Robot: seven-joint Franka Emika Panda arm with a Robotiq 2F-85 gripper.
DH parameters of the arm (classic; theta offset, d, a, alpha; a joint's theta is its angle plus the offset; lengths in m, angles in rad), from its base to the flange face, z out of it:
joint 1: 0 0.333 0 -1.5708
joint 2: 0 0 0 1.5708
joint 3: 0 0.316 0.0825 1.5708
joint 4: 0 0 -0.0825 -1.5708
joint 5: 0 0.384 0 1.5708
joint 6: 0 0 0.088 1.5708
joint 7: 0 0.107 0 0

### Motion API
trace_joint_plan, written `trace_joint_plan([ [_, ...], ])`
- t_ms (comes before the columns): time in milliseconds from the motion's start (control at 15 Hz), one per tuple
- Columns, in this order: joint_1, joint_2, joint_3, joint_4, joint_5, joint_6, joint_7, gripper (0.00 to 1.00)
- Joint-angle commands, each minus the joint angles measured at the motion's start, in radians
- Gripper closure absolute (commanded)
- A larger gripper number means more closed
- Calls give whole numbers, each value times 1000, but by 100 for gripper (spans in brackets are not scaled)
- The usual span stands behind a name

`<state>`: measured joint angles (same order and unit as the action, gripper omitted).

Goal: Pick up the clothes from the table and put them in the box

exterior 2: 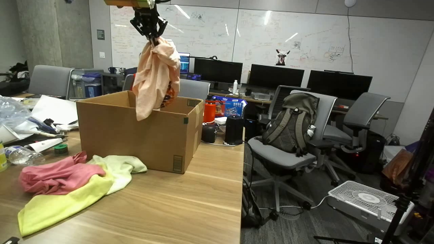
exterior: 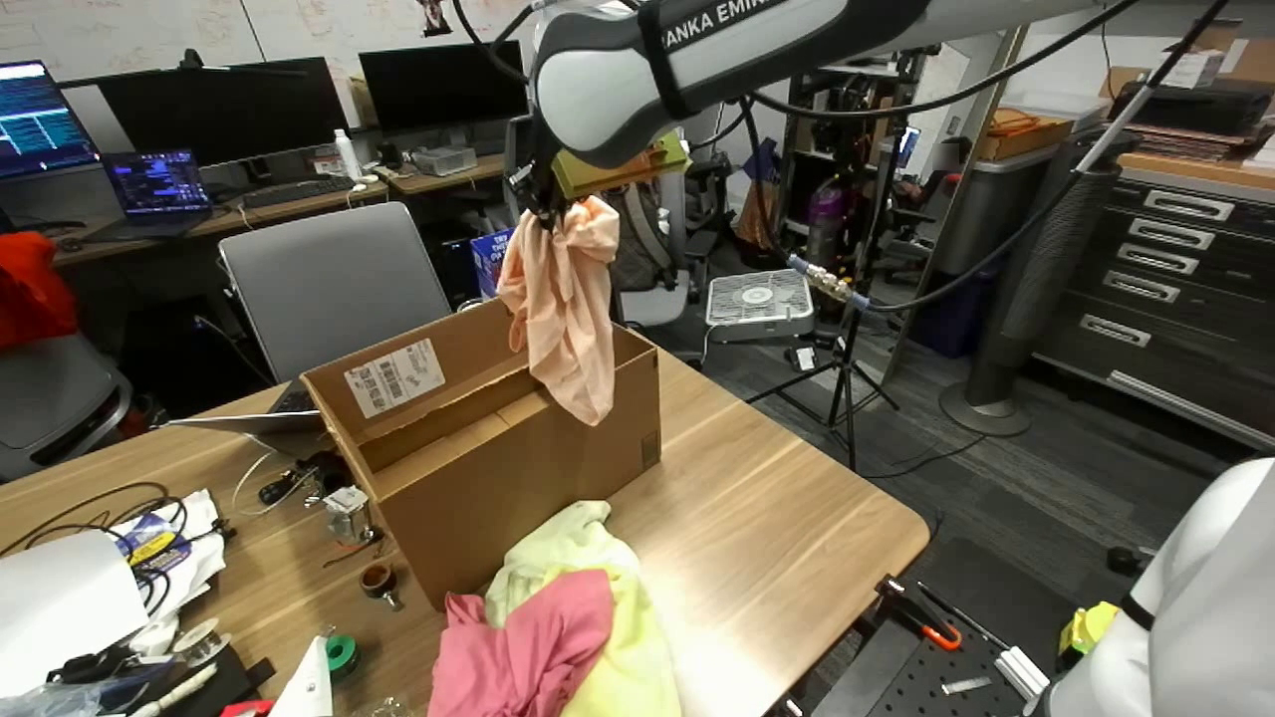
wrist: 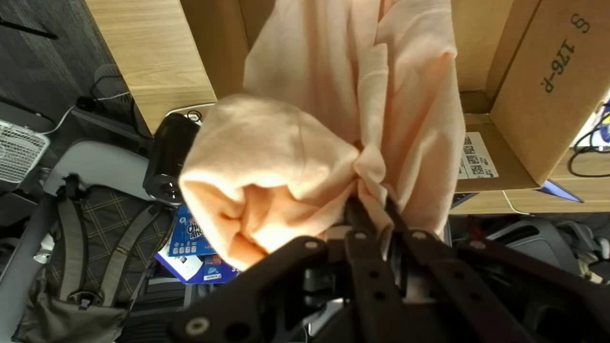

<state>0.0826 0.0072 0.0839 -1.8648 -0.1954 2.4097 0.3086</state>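
Note:
My gripper point(wrist: 374, 205) is shut on a peach garment point(exterior: 573, 309), with a fold pinched between its fingers. The garment hangs down over the cardboard box point(exterior: 508, 498); in both exterior views its lower tip shows in front of the box's near wall point(exterior 2: 132, 135). From the wrist view, cloth covers much of the box's opening, so the inside is mostly hidden. On the wooden table point(exterior: 767, 498), against that near wall, lie a pink garment point(exterior 2: 61, 174), a yellow one point(exterior 2: 67, 203) and pale green cloth point(exterior 2: 122, 173); whether the last two are one piece I cannot tell.
The box flap with a white label point(exterior: 393, 378) stands upright. Left of the box are a portafilter-like cup point(exterior: 379, 581), a green tape roll point(exterior: 341, 654), cables and papers. Behind it in an exterior view stand a red bottle point(exterior 2: 209, 112) and a black cylinder point(exterior 2: 234, 130).

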Motion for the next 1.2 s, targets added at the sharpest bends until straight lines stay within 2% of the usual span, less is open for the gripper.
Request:
trace_joint_plan([
  [0,13,63,9,145,-35,-66,15,98],
  [467,59,263,-17,416,-161,-232,48,98],
  [733,85,378,-45,562,-173,-296,44,98],
  [1133,126,480,-82,714,-168,-320,37,98],
])
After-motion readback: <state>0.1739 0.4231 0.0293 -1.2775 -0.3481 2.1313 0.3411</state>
